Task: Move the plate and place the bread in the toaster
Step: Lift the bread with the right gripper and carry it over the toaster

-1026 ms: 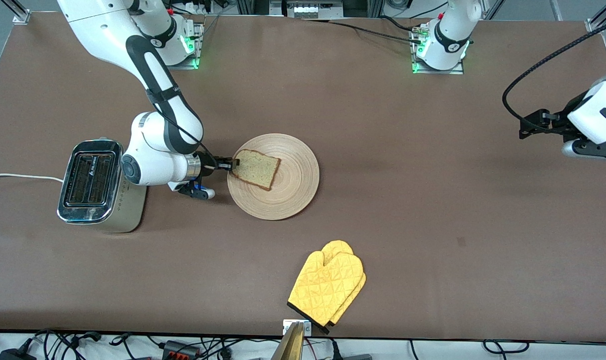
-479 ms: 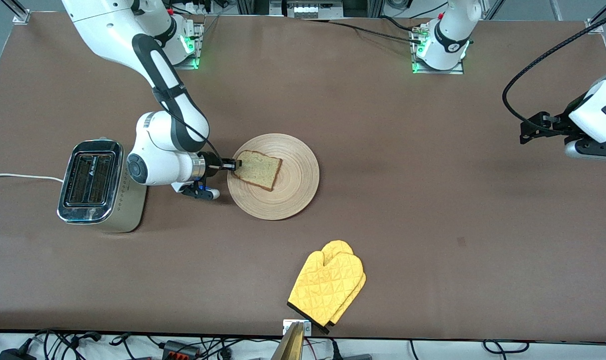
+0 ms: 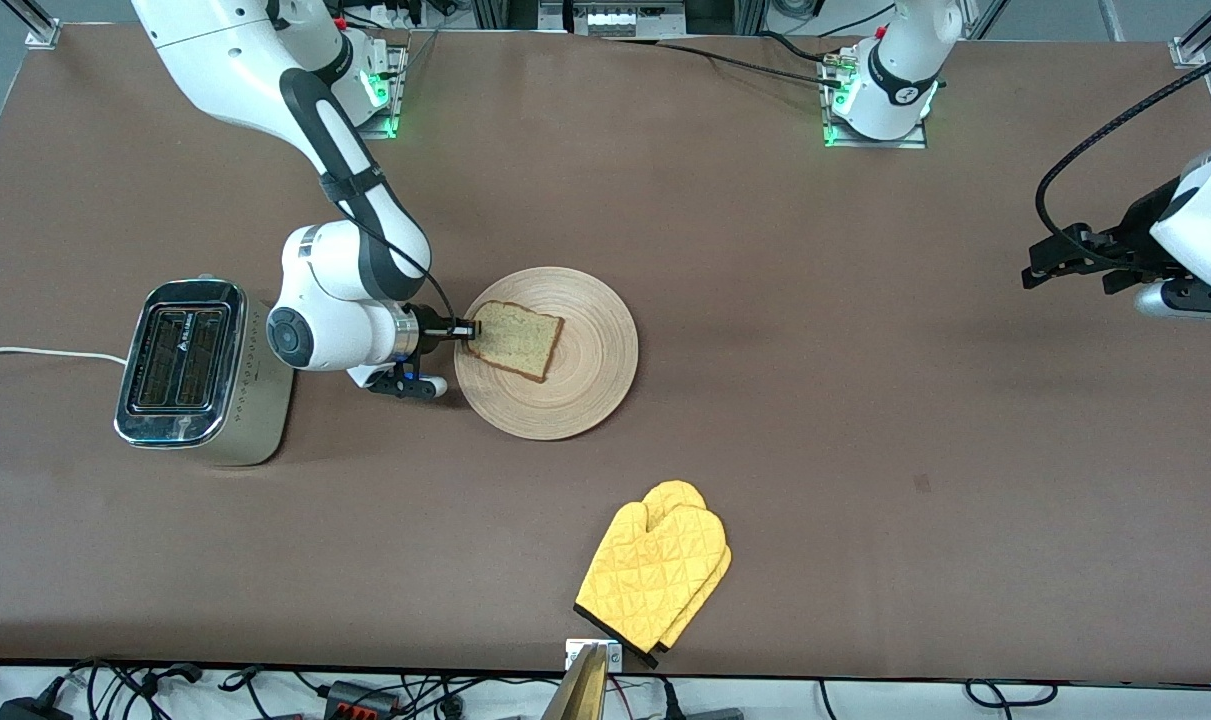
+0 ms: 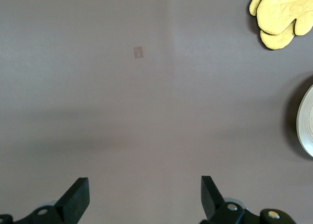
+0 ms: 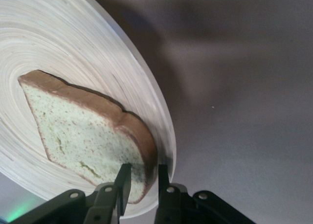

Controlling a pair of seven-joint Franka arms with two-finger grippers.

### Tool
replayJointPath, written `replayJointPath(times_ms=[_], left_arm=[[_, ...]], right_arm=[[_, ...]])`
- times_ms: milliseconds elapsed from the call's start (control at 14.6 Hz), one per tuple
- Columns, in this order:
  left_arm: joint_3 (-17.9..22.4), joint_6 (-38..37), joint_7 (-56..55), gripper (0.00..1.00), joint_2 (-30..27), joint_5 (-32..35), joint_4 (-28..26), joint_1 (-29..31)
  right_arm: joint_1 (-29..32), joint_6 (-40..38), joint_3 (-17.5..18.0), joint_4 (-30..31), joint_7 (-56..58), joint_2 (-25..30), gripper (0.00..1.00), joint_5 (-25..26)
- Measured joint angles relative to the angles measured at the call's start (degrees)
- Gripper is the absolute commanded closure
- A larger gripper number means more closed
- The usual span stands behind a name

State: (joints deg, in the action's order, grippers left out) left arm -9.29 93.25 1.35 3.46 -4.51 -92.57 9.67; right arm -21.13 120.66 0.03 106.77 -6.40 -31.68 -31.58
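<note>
The bread (image 3: pixel 514 339) had the right gripper's part-open fingers at its crust edge, over the plate (image 3: pixel 590 390) beside the toaster (image 3: pixel 187 368). The left gripper (image 3: pixel 1050 262) was held spread wide over bare table (image 3: pixel 865 420), waiting, well apart from the mitts (image 3: pixel 655 575).

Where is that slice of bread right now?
The bread lies over the plate, beside the toaster, the right gripper's part-open fingers at its edge.

On the worktop (image 3: pixel 765 400), the bread (image 3: pixel 515 339) lies on the plate (image 3: pixel 585 380), the toaster (image 3: pixel 190 372) beside it toward the right arm's end, the oven mitts (image 3: pixel 655 575) nearer the front camera.
</note>
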Motion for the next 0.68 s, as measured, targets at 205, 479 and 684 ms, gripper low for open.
replayJointPath(times_ms=[205, 479, 684], left_arm=[[-0.05, -0.15, 0.00, 0.00, 0.00, 1.11, 0.00, 0.04], [-0.14, -0.52, 0.00, 0.00, 0.00, 1.37, 0.00, 0.04], [-0.14, -0.56, 0.00, 0.00, 0.00, 1.43, 0.00, 0.04]], right_arm=[[-0.23, 0.03, 0.01, -1.02, -0.01, -0.84, 0.78, 0.24], [-1.21, 0.09, 0.02, -1.32, -0.01, -1.06, 1.00, 0.35], [-2.12, 0.16, 0.03, -1.64, -0.03, -1.06, 1.00, 1.49]])
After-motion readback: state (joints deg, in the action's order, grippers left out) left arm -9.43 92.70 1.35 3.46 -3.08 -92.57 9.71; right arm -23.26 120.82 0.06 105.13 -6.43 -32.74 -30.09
